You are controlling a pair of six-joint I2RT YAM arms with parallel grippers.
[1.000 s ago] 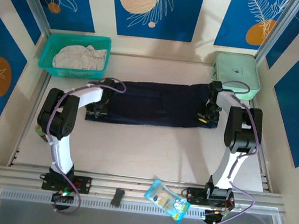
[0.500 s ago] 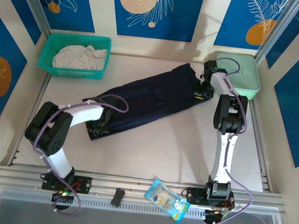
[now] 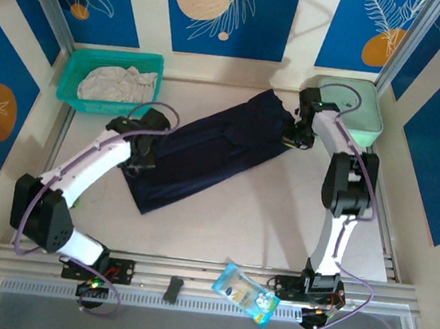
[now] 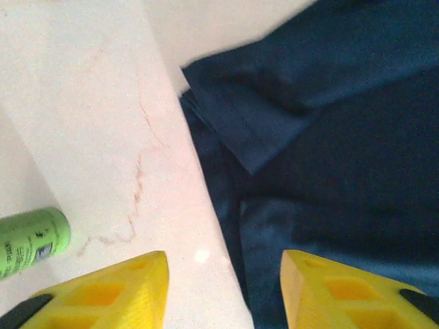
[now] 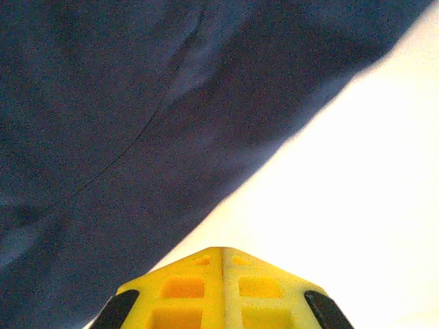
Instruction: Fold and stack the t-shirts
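Observation:
The dark navy t-shirt [image 3: 205,151] lies folded in a long band, slanting from the near left up to the far right. My left gripper [image 3: 142,155] hovers over its left edge; in the left wrist view its yellow jaws [image 4: 225,264] are open, one over bare table and one over the navy cloth [image 4: 329,137], with nothing between them. My right gripper [image 3: 292,135] is at the band's far right end. Its fingers [image 5: 223,250] are pressed together beside the navy cloth [image 5: 103,103], with no cloth seen between them. The off-white t-shirt [image 3: 117,84] lies crumpled in the teal basket [image 3: 68,82].
A mint-green hard case [image 3: 351,108] stands at the back right, close to my right gripper. A green bottle [image 4: 27,240] lies on the table to the left of my left gripper. A snack packet [image 3: 246,294] and a small black object [image 3: 173,290] rest on the front rail.
The navy shirt swung from lying straight across to a diagonal. My left gripper rose above the left edge. My right gripper stayed at the far right end.

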